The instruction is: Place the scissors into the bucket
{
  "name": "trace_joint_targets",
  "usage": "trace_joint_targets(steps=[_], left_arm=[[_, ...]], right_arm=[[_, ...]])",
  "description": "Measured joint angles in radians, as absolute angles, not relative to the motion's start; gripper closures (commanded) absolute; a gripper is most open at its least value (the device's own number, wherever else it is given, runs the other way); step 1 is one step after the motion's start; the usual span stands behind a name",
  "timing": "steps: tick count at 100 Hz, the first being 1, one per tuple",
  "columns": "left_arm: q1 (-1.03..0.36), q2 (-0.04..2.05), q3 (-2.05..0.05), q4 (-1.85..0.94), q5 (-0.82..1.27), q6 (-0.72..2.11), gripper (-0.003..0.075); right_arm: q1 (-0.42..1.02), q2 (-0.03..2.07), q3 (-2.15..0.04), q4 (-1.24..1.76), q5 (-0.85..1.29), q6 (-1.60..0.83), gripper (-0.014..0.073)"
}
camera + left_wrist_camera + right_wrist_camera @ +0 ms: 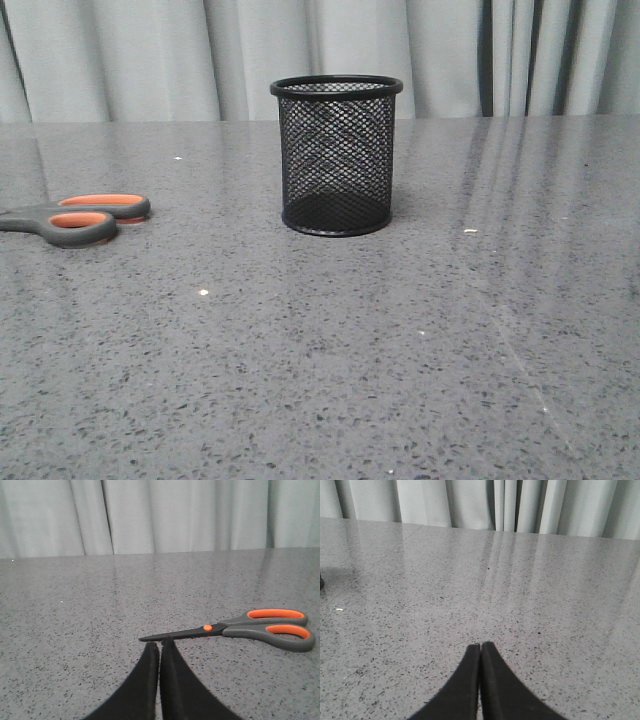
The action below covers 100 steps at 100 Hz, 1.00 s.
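The bucket, a black wire-mesh cup, stands upright near the middle of the grey table. The scissors lie flat at the left edge of the front view, only the grey and orange handles showing there. The left wrist view shows the whole scissors, closed, blades pointing toward my left gripper. That gripper is shut and empty, its tips just short of the blade tip. My right gripper is shut and empty over bare table. Neither gripper shows in the front view.
The grey speckled table runs back to a pale curtain. A few small white specks lie on the surface.
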<state>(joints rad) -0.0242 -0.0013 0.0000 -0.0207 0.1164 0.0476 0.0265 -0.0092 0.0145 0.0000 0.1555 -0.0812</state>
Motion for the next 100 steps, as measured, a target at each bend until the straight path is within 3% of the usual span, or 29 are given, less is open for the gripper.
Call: trace_joint_targets(steps=[48, 83, 100], left_arm=[[-0.024, -0.001, 0.0, -0.04, 0.116, 0.048, 0.074], [-0.024, -0.001, 0.0, -0.266, 0.097, 0.048, 0.074], [-0.024, -0.001, 0.0, -0.522, 0.078, 0.048, 0.074]], right_arm=[[0.027, -0.009, 0.014, 0.029, 0.128, -0.081, 0.0639], [0.027, -0.009, 0.014, 0.274, 0.03, -0.081, 0.0639], [0.027, -0.009, 0.014, 0.472, 0.0, -0.081, 0.0639]])
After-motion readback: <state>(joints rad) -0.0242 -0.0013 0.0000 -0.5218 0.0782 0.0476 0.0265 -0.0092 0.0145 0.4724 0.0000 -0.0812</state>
